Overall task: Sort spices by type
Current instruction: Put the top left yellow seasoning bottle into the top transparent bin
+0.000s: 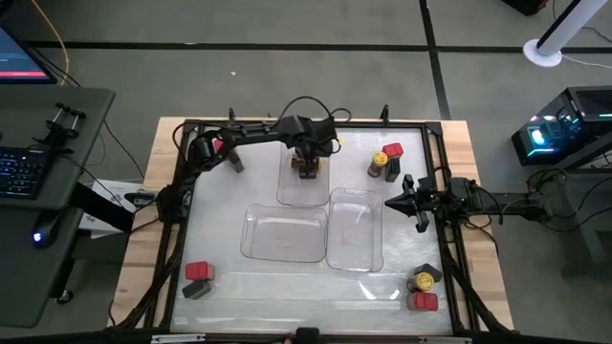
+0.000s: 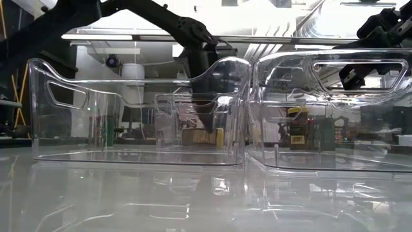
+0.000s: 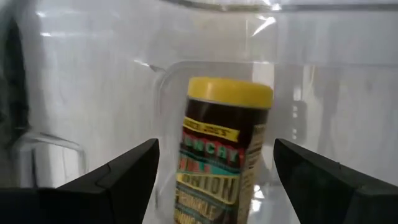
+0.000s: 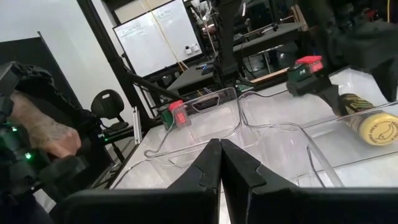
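left gripper (image 3: 214,180) jaws wide around the yellow-lidded spice jar (image 3: 224,149) lying on its side in the far clear tray (image 1: 298,191), apparently just deposited; right gripper (image 4: 221,163) jaws shut, idle

In the left wrist view the yellow-lidded jar (image 3: 225,155) runs off the picture's lower edge, so its base and footing cannot be seen, and its label is partly blurred. From above, the left gripper (image 1: 308,164) covers most of that jar. In the low view, jars (image 2: 297,129) behind the clear trays (image 2: 135,109) are warped beyond telling kinds. The right gripper's (image 4: 220,163) fingers are cut off below.
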